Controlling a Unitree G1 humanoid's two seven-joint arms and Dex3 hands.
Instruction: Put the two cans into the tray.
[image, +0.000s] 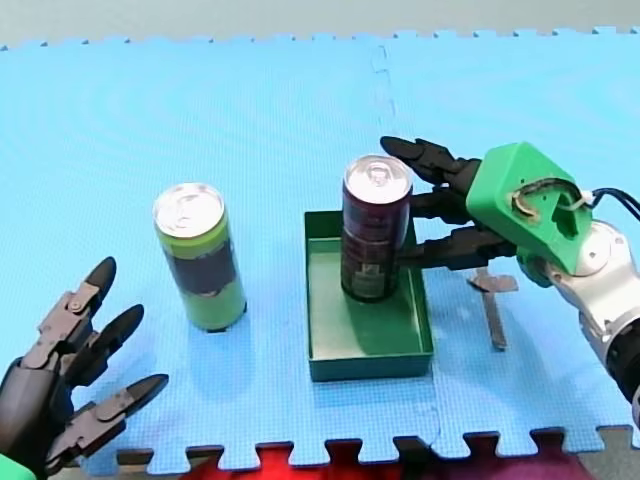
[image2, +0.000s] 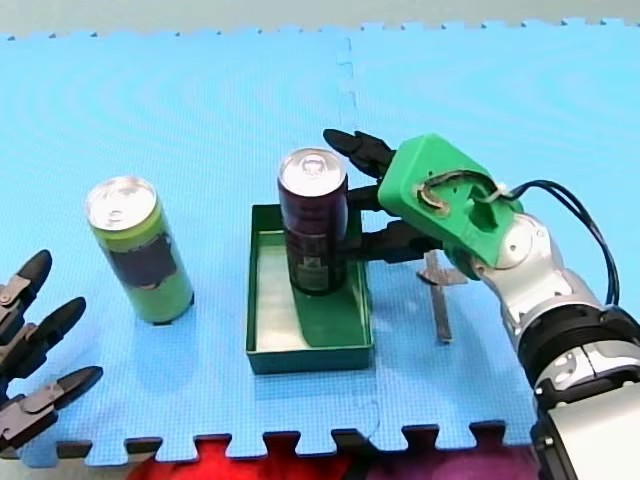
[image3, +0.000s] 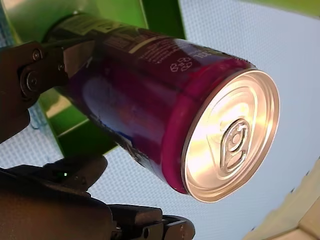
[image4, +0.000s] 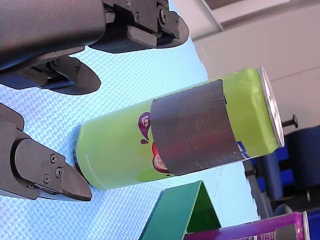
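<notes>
A dark purple can (image: 374, 235) stands upright in the far half of the green tray (image: 370, 360). My right hand (image: 425, 203), with its green wrist housing, reaches in from the right; its fingers and thumb are open beside the can. The first wrist view shows that can (image3: 150, 100) close up with a black finger (image3: 35, 75) on it. A lime-green can (image: 203, 262) with a dark label stands on the blue mat left of the tray. My left hand (image: 90, 365) is at the near left corner, short of the green can (image4: 175, 135), holding nothing.
A small cross of grey tape is stuck on the mat just right of the tray, under my right hand. The blue foam mat (image: 250, 120) ends in a jigsaw edge close to me, with a red surface beyond it.
</notes>
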